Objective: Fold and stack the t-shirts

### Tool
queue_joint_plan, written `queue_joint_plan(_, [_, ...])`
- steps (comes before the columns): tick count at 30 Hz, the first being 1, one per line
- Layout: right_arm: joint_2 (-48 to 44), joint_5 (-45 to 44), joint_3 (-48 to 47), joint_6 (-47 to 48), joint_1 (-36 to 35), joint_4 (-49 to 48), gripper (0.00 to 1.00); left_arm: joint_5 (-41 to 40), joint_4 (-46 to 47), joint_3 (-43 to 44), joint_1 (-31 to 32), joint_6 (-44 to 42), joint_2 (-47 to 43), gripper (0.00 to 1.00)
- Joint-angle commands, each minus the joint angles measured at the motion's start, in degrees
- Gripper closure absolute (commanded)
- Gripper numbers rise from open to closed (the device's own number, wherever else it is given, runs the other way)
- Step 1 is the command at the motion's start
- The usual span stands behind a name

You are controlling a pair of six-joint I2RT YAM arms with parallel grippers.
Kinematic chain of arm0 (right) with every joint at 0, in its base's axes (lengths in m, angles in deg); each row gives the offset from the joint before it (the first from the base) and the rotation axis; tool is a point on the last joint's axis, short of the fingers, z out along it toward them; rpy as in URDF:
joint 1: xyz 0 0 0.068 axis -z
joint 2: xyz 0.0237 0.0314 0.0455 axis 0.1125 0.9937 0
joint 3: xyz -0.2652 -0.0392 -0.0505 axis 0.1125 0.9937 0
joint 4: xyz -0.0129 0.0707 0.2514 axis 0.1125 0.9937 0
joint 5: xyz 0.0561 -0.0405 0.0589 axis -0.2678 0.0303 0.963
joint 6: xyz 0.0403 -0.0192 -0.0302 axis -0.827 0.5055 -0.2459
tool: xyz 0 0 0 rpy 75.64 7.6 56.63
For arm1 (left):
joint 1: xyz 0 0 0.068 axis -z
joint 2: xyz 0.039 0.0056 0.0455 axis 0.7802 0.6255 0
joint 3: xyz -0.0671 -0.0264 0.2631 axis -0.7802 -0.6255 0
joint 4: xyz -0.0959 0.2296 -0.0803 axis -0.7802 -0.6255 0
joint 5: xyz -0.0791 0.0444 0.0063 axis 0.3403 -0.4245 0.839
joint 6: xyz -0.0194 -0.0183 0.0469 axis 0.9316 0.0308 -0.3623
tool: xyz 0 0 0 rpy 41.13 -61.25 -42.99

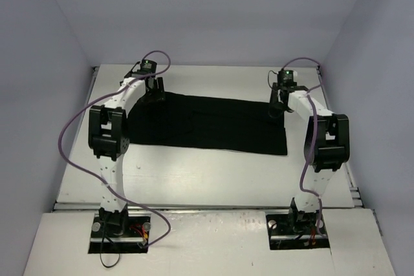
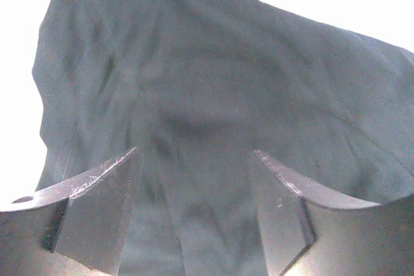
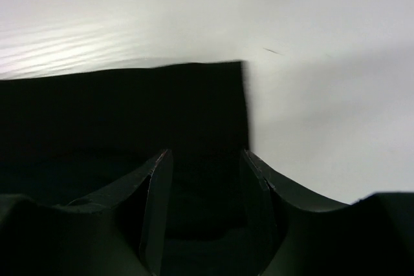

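The black t-shirt (image 1: 207, 124) lies flat on the white table as a wide folded rectangle. My left gripper (image 1: 154, 90) hangs over its far left corner. In the left wrist view the left gripper (image 2: 194, 159) is open, with wrinkled dark cloth (image 2: 213, 82) filling the view below the spread fingers (image 2: 103, 189). My right gripper (image 1: 278, 103) hangs over the far right corner. In the right wrist view the right gripper (image 3: 206, 156) is open above the cloth (image 3: 129, 108), whose corner lies just ahead of the fingertips.
The white table (image 1: 194, 179) has grey walls on three sides. Purple cables loop from both arms. Bare table (image 3: 323, 95) shows to the right of the shirt's edge in the right wrist view.
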Motion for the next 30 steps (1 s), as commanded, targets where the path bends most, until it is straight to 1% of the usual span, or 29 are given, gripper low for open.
queue_joint_plan(1, [-1.99,2.27,-2.89,2.46,-3.92,-0.89,0.56,-6.11,-0.54,-4.49,3.96,4.97,-10.85,0.36])
queue_joint_plan(2, [-1.01,3.15,-2.84,2.8,-4.49,-1.01,0.56,-6.71,-0.37,-7.23,4.19,6.19,-10.68,0.36])
queue_joint_plan(5, [2.51,4.47,-2.87,2.64,-4.57,-1.08,0.57,-5.43,-0.71,-8.03,4.41,6.74,-6.96,0.36])
queue_joint_plan(8, [4.11,4.92,-2.19,2.31,-4.59,-1.18,0.57,-6.33,-0.89,-6.61,4.46,6.48,-2.64,0.36])
queue_joint_plan(11, [4.1,5.42,0.17,1.21,-4.68,-1.18,0.57,-6.85,-2.3,-3.33,3.75,5.99,1.06,0.36])
queue_joint_plan(13, [2.99,5.48,2.49,-0.22,-5.09,-1.18,0.57,-7.57,-3.33,0.69,3.36,4.7,3.22,0.36])
queue_joint_plan(15, [1.45,4.97,7.06,-2.6,-6.26,-1.09,0.57,-8.12,-4.65,3.71,2.58,3.09,6.29,0.36])
queue_joint_plan(17, [-0.26,5.08,13.03,-4.97,-8.41,-0.9,0.57,-7.81,-6.62,9.52,1.84,2.18,10.15,0.36])
queue_joint_plan(21, [-7.72,6.96,23.02,-13.26,-12.88,-0.34,0.57,-7.46,-9.87,19.18,0.86,-0.62,16.18,0.36])
queue_joint_plan(24, [-13.77,7.33,28.68,-18.98,-21.85,2.22,0.57,-6.91,-11.95,28.45,0.85,-2.24,21.96,0.36])
queue_joint_plan(26, [-18.06,7.73,31.72,-22.52,-28.06,3.47,0.57,-5.34,-11.88,32.01,0.86,-3.32,24.61,0.36])
queue_joint_plan(28, [-22.9,9.85,34.75,-25.68,-32.77,3.92,0.56,-4.03,-11.95,38.48,1.17,-4.97,26.89,0.36])
queue_joint_plan(30, [-25.94,10.66,36.03,-29.5,-38.32,4.0,0.56,-2.26,-11.7,43.94,2.39,-7.05,29.34,0.36])
